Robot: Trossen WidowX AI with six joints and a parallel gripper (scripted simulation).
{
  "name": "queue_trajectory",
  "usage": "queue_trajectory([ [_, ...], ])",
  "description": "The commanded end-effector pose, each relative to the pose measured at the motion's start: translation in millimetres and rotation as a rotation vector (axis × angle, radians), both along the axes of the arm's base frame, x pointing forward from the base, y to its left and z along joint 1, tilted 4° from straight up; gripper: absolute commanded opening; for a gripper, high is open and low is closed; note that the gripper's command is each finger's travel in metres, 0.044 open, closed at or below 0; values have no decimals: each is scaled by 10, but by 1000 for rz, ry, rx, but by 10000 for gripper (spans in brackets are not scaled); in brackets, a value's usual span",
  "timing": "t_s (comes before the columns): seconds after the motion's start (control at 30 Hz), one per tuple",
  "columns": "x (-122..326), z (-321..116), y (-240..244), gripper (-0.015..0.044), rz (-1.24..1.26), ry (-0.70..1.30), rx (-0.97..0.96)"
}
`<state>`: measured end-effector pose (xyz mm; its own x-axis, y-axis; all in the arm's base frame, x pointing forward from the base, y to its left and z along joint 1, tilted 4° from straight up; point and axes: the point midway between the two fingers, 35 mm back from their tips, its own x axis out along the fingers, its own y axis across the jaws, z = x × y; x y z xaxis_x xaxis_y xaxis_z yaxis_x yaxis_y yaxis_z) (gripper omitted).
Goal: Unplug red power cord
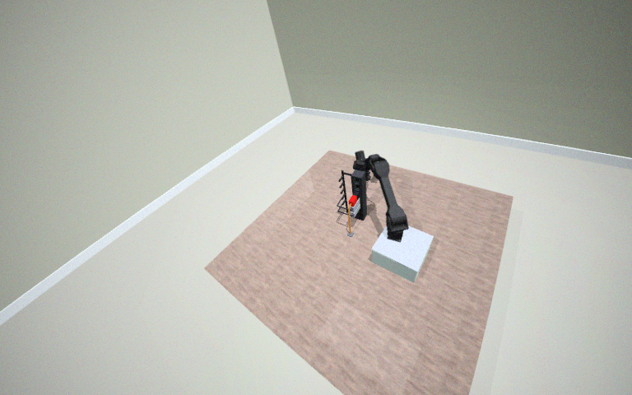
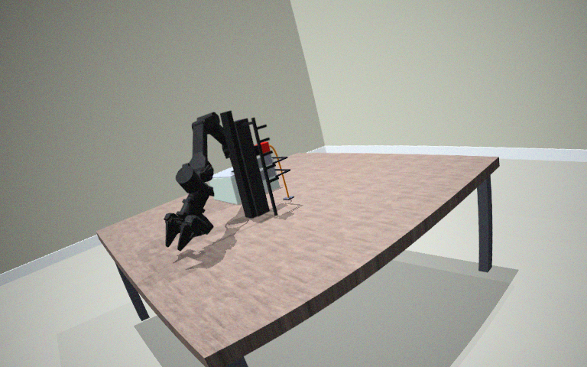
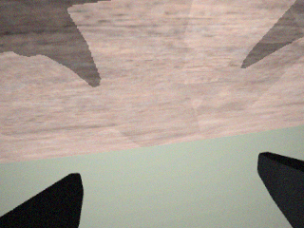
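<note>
Left of centre in the exterior view, my gripper hangs just above the table, fingers spread wide with nothing between them. I judge the job barely begun: the red plug sits seated in the upright power strip near frame centre, its orange cord trailing to the tabletop. My arm folds down, well apart from the plug.

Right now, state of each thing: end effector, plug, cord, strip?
end effector: open, empty, hanging over the table, away from the strip
red plug: seated in the strip
orange cord: hangs from the plug down to the table
power strip: upright, leaning slightly
</note>
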<state>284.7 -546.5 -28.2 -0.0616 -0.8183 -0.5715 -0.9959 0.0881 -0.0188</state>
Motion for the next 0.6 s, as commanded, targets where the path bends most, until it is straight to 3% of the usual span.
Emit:
queue_trajectory([
  [0.0,7,8,3,374,0,-3,0],
  [0.27,438,541,293,164,17,-191,-2],
  [0.57,946,1290,867,160,39,-464,38],
])
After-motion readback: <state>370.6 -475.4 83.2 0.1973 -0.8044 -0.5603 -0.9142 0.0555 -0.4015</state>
